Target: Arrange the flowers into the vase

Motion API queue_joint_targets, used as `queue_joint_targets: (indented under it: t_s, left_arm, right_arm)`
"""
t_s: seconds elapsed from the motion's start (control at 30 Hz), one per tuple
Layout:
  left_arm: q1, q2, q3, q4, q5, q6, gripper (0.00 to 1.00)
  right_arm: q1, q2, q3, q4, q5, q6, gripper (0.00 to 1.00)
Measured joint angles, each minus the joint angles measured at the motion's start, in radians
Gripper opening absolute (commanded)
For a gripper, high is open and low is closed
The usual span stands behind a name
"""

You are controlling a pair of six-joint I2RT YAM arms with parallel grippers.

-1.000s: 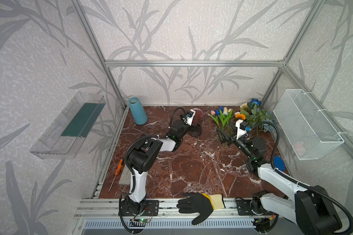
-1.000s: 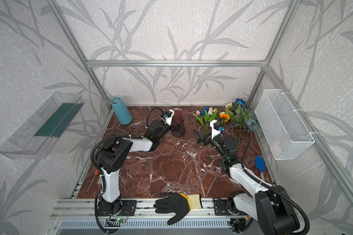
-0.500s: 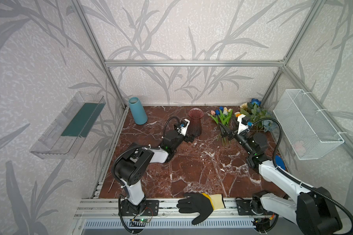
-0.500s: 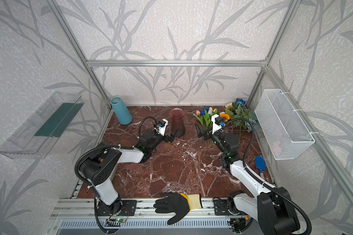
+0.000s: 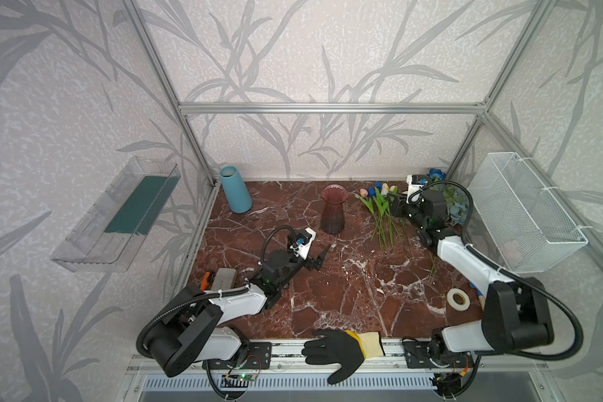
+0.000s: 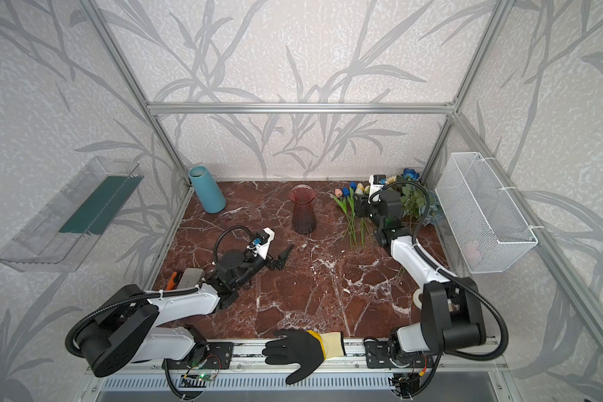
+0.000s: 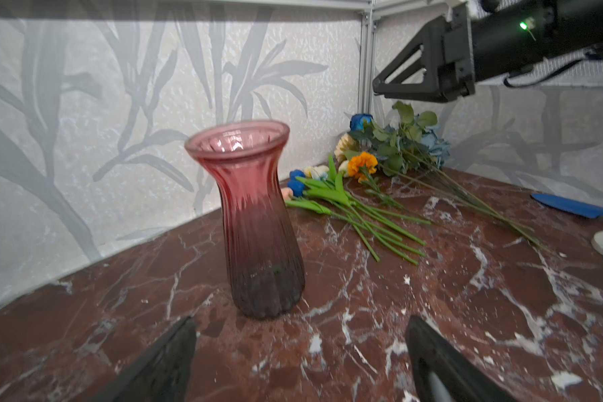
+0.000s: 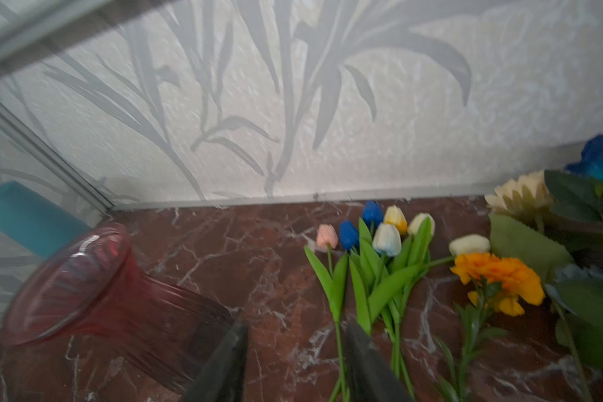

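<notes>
None of the flowers [image 8: 385, 240] stands in the vase [image 7: 258, 222] as far as I can see, so I judge the whole job is left to do. My left pincer [image 5: 320, 257] is spread wide with nothing in it. The vase stands upright straight ahead of it, near its tips but not touching. My right pincer [image 8: 295, 327] hangs over the lower stems of the tulips with its jaws partway apart. The pink tulip's stem runs through the gap close to one finger, but I see no squeeze on it, so I count that pincer as holding nothing. The tulip heads lie ahead of it towards the back wall, and the orange, cream and blue blooms lie to its right, all flat on the table [image 5: 345, 289]. The vase is off to its left. I cannot settle whether that pincer is down at stem level or hovering above, since its wrist view is smeared and the top views bury the fingers under the arm. The same arm half covers the leafy blue bunch in both top views. The vase's dark lower half hides its floor, and a pale pink lump in the wire basket [image 5: 523, 212] is too faint to name.
</notes>
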Motion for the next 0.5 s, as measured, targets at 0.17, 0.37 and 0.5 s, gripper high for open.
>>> queue_joint_targets:
  t_s: [0.17, 0.37, 0.5]
  left_arm:
    - [-0.042, 0.015, -0.066, 0.001, -0.006, 0.025, 0.93]
    - [-0.142, 0.016, -0.076, 0.03, -0.066, 0.042, 0.94]
    - [-0.174, 0.018, -0.084, 0.064, -0.075, 0.05, 0.94]
  right_arm:
    - [-0.01, 0.191, 0.193, -0.23, 0.001, 0.004, 0.34]
    - [-0.009, 0.337, 0.322, -0.399, -0.001, -0.006, 0.32]
    - [-0.009, 0.412, 0.401, -0.493, 0.006, -0.017, 0.28]
